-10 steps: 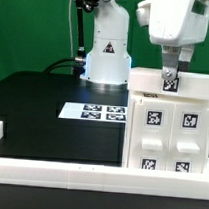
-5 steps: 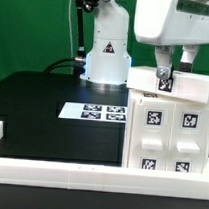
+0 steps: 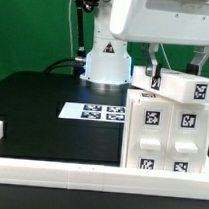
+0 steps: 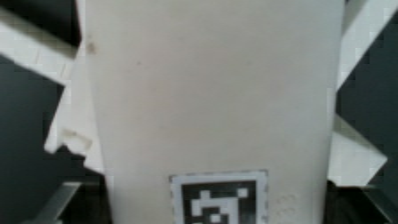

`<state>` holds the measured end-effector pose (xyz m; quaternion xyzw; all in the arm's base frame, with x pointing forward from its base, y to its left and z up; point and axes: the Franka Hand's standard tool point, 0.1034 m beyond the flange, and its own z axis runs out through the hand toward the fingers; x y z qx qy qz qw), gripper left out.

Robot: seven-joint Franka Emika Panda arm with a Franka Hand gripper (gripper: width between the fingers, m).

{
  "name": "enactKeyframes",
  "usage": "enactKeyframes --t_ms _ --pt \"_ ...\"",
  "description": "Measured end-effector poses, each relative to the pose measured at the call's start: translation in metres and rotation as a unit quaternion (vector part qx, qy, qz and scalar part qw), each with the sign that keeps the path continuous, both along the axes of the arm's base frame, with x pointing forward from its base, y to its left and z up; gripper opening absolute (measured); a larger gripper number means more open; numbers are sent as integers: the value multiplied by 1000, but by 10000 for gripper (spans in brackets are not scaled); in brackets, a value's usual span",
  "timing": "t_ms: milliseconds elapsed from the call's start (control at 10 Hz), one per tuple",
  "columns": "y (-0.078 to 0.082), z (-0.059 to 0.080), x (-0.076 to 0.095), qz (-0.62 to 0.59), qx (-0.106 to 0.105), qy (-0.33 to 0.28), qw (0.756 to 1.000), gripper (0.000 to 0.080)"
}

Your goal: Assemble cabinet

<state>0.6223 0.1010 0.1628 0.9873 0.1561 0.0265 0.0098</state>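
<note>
Since a second ago my arm has turned in place, and the white panel (image 3: 180, 86) that lay level across the cabinet (image 3: 169, 137) is now tilted, its end on the exterior view's right dropped lower. My gripper (image 3: 176, 63) straddles that panel from above: one finger (image 3: 155, 69) is at one of its long sides, the other at the opposite long side, both pressed against it, so I hold it clamped between them. In the wrist view the panel (image 4: 210, 100) fills nearly the whole picture, with a tag at one end.

The cabinet stands at the exterior view's right on the black table (image 3: 52, 114), four tags on its front, just behind the long white rail (image 3: 68, 171). The panel sits right at its top edge; I cannot tell whether they touch. The marker board (image 3: 95, 113) lies flat beside the cabinet, to the exterior view's left.
</note>
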Motion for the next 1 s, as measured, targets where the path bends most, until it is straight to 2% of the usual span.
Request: enactKeyframes --t_ms 200,600,800,900,1000 --pt "1 0 -1 -112 9 9 994 551" --pt "1 0 0 -222 15 6 975 551" --pt "1 -1 0 -409 43 2 911 551" --pt "-1 -2 0 -465 61 7 883 551" --pt "0 -2 1 -495 65 9 867 551"
